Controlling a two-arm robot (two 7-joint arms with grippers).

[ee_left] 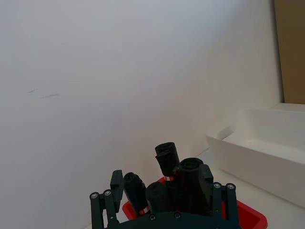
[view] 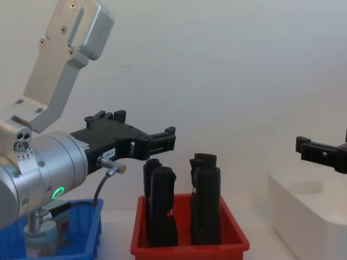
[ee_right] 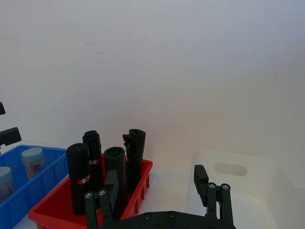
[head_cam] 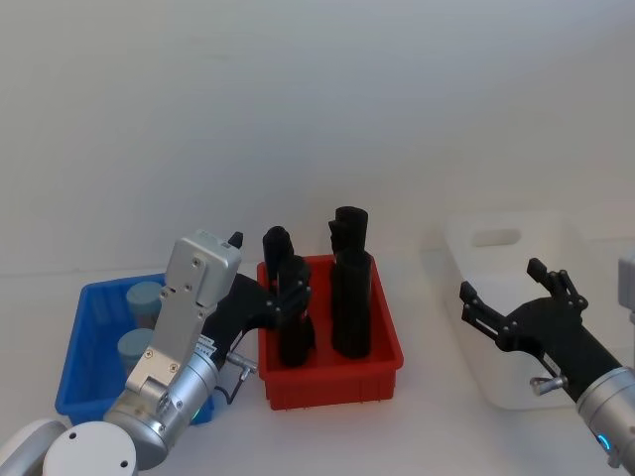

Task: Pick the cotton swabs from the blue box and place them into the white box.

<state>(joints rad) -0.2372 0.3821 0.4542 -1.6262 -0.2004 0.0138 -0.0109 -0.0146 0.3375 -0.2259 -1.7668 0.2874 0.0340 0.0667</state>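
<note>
The blue box [head_cam: 84,342] sits at the left of the table and holds two cotton swabs tubs [head_cam: 145,300] [head_cam: 133,347] with pale caps. From the right wrist view they appear as cotton swabs [ee_right: 32,160] inside the blue box [ee_right: 45,179]. My left gripper [head_cam: 263,278] [ee_left: 162,183] hovers open and empty, raised at the left edge of the red bin. The white box [head_cam: 496,238] [ee_right: 233,169] stands at the right. Over its near left part hangs my right gripper [head_cam: 503,280] [ee_right: 156,179], open and holding nothing.
A red bin [head_cam: 332,382] with several tall black upright objects [head_cam: 350,288] stands in the middle, between the blue box and the white box. A plain white wall rises close behind the table.
</note>
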